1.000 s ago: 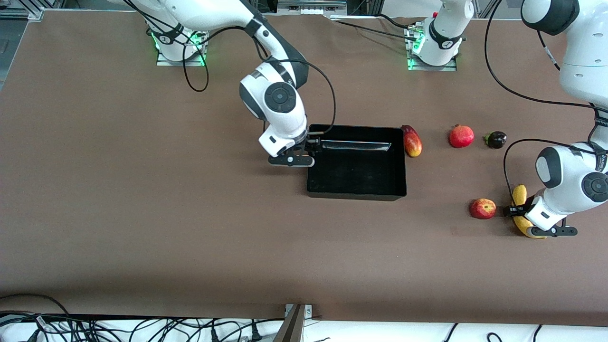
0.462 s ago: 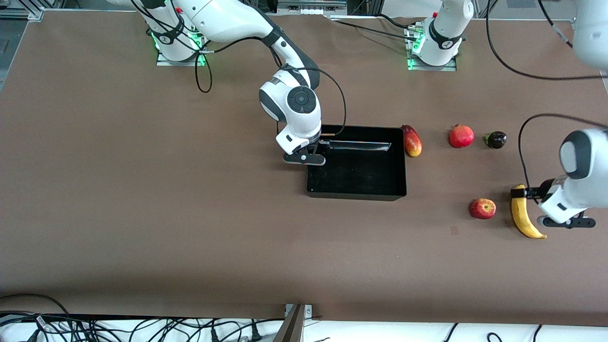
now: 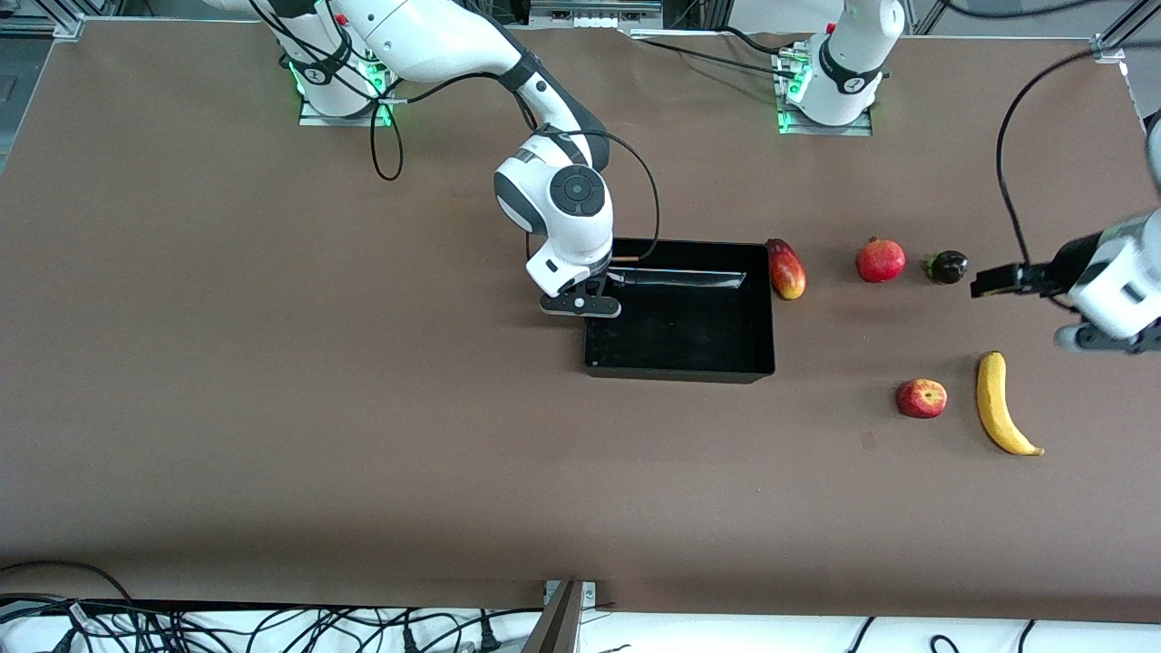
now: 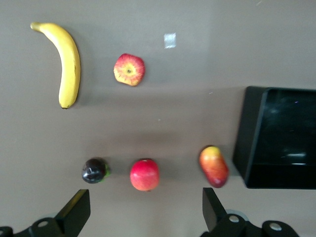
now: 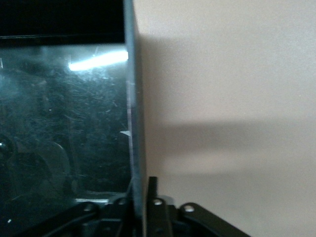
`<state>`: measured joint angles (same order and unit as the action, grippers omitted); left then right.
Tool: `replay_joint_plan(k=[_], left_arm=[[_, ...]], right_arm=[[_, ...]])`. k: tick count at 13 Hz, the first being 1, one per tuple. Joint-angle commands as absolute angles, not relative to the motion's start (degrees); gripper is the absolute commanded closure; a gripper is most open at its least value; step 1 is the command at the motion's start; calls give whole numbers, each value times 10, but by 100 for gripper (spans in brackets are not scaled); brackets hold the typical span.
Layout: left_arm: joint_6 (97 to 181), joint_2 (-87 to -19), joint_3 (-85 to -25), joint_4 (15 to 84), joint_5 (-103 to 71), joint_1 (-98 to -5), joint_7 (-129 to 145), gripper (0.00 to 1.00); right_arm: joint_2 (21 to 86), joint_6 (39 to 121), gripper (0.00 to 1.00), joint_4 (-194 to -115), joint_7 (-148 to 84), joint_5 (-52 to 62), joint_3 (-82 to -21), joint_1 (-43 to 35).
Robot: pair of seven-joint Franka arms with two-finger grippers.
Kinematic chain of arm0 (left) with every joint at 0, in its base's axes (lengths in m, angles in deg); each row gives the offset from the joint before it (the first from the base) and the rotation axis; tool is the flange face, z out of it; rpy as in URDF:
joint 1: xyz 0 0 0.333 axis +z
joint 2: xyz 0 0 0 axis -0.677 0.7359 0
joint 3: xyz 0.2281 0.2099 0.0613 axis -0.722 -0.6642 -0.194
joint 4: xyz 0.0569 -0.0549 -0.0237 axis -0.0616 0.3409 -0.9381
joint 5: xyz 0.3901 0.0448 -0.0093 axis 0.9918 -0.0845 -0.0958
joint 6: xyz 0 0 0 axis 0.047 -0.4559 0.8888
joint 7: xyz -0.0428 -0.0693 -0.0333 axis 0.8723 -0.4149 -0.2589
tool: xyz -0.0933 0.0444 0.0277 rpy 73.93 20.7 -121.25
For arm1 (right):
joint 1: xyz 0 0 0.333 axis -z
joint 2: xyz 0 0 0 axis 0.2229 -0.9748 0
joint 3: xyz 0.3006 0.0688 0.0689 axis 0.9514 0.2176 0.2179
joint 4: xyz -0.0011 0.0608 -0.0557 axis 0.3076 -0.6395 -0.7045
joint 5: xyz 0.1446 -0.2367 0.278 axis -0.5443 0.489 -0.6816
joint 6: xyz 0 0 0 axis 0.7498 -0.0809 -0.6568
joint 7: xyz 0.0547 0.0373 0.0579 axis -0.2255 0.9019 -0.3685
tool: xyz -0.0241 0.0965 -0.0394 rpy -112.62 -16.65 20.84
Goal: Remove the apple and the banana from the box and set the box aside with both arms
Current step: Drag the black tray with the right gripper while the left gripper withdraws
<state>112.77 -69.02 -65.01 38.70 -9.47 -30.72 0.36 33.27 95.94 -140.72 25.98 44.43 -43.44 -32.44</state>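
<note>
Even overhead light, soft shadows; glare streaks the tray (image 3: 680, 363); right wrist view slightly soft.

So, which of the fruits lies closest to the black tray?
The red-yellow mango, lying right beside the tray wall toward the left arm's end; the others lie well apart.

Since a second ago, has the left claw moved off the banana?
Yes. The left claw has lifted away from the banana and now hangs open beside the small dark fruit, farther from the front camera than the banana, which lies free on the table.
</note>
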Motion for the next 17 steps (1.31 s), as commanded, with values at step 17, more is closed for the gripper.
replay_joint_plan(k=[17], left_arm=[[1101, -835, -689, 362, -85, -412, 51, 0]], right_arm=[[536, 796, 100, -1562, -256, 384, -515, -11]])
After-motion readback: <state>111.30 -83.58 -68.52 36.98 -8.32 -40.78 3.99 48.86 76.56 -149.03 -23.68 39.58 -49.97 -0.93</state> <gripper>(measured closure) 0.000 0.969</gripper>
